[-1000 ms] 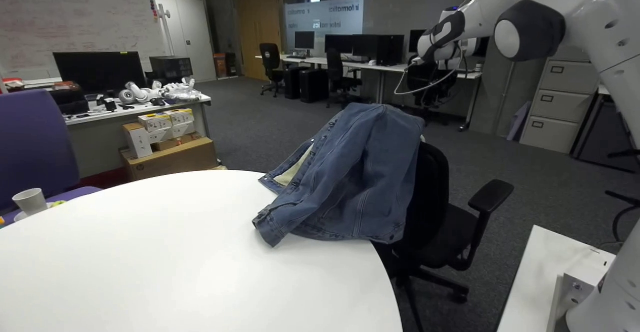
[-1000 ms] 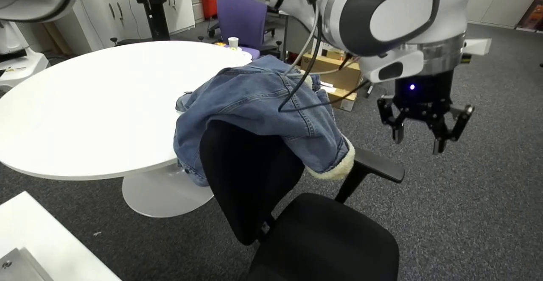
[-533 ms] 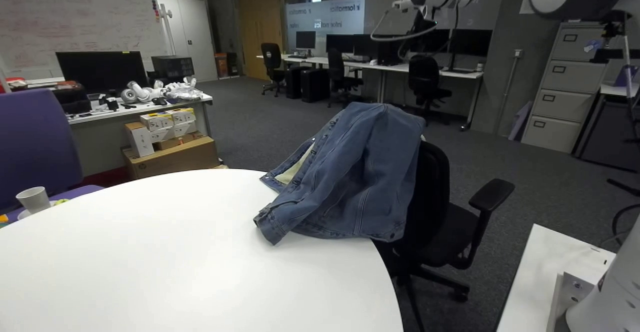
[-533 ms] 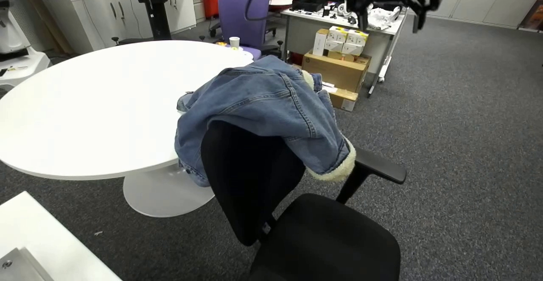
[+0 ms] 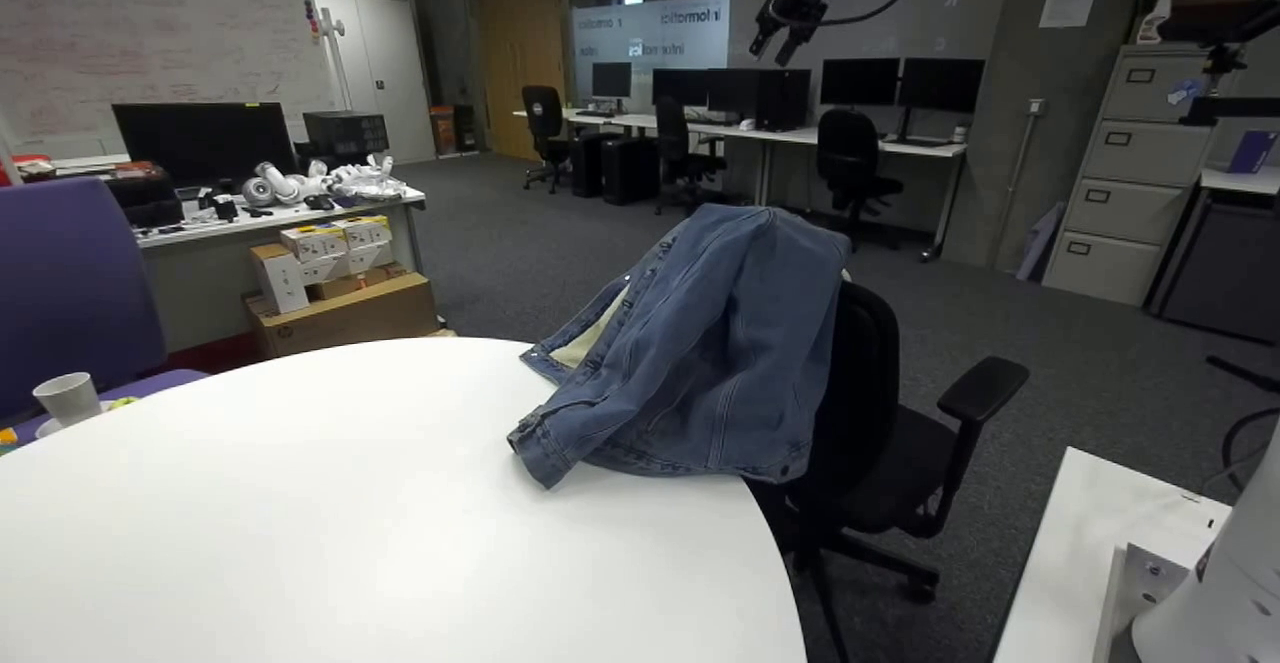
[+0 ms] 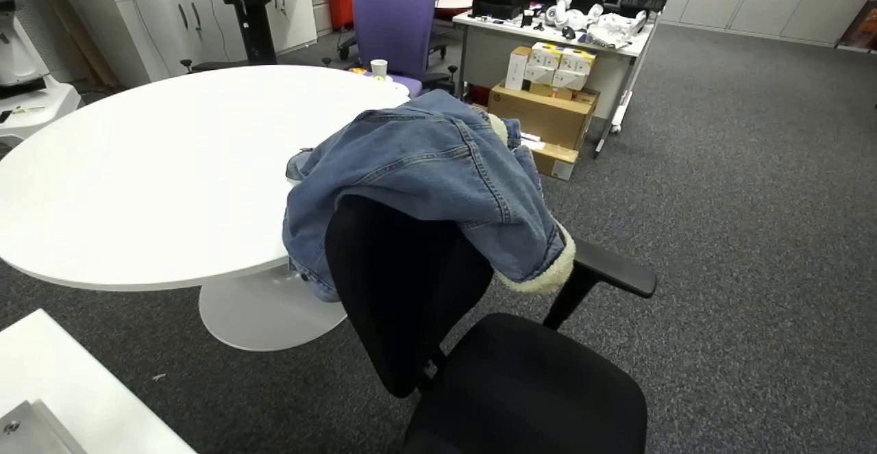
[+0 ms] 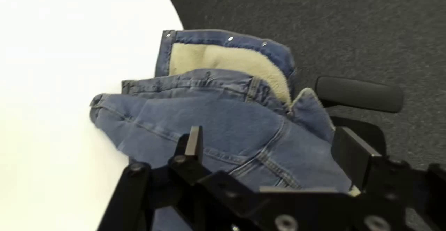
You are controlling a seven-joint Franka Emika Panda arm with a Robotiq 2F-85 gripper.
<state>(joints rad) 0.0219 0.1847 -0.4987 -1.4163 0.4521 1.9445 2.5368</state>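
Above one denim jacket (image 7: 219, 123) hangs one spread pincer (image 7: 270, 135).

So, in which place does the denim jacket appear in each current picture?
In an exterior view: the denim jacket lies slightly right of centre.
In an exterior view: the denim jacket is near the centre, over the black chair.
In the wrist view: the denim jacket is central, partly behind the gripper.
Shared landmark: the white table, extending to its left.
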